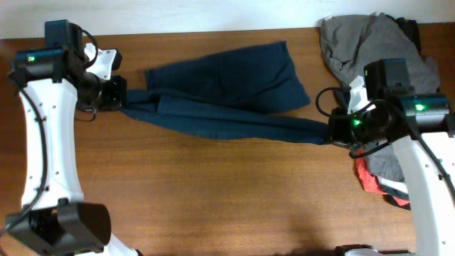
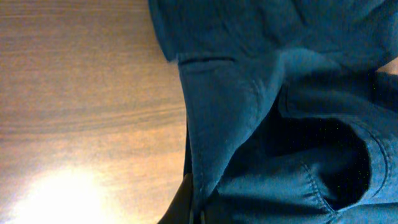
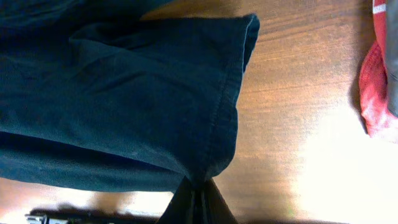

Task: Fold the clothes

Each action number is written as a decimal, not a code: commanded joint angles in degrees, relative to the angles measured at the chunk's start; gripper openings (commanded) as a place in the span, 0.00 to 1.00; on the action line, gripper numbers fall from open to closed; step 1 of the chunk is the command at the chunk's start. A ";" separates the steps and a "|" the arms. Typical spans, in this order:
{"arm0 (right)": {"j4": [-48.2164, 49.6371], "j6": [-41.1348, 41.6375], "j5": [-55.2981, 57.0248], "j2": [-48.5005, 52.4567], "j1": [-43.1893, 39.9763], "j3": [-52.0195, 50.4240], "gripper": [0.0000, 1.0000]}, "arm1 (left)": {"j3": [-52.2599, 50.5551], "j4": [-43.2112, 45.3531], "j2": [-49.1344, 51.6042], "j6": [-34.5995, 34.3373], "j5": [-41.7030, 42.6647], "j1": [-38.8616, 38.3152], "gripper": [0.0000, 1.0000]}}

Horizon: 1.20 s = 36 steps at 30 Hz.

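Two grippers hold one garment between them. Closest to the left wrist camera, the left gripper (image 2: pixel 196 205) has its fingers pressed together on a fold of the dark blue shorts (image 1: pixel 227 92), at the end where seams and a dark opening show. Closest to the right wrist camera, the right gripper (image 3: pixel 198 200) is clamped in the same way on the bottom of a hemmed edge of the cloth, and the hem runs away from the fingers.

Seen from above, the shorts lie stretched across the far half of the wooden table (image 1: pixel 213 199), from the left gripper to the right one. The near edge of the cloth is pulled into a long narrow band between the two grips. The wider part spreads flat behind it, toward the far edge of the table.

On the right side, a red-and-black item (image 1: pixel 373 181) lies partly under the right arm. Farther back, in the far right corner, a grey garment (image 1: pixel 355 39) lies crumpled, near the far right corner of the shorts.
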 commanded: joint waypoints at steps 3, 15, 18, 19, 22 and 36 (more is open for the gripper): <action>-2.71 -1.29 3.15 -3.80 -0.83 2.21 0.04 | 0.52 -2.47 -4.13 1.01 -3.65 1.05 0.01; 16.17 -2.56 6.97 4.59 -0.83 2.10 0.04 | -3.56 4.50 -4.07 0.20 -4.79 1.05 0.01; 20.15 -3.63 6.58 9.46 -0.83 2.12 0.04 | -6.73 7.87 -4.07 -1.03 -5.42 1.05 0.01; 21.40 -3.80 6.29 10.99 -0.83 2.12 0.04 | -8.00 9.22 -4.04 -1.03 -5.40 1.05 0.01; 25.53 -4.92 5.86 15.37 -0.76 2.12 0.04 | -12.92 14.64 -3.93 -2.47 -6.25 1.07 0.01; 47.25 -6.19 6.08 29.03 -0.02 2.12 0.04 | -31.69 50.73 -3.30 -5.60 -9.68 1.05 0.01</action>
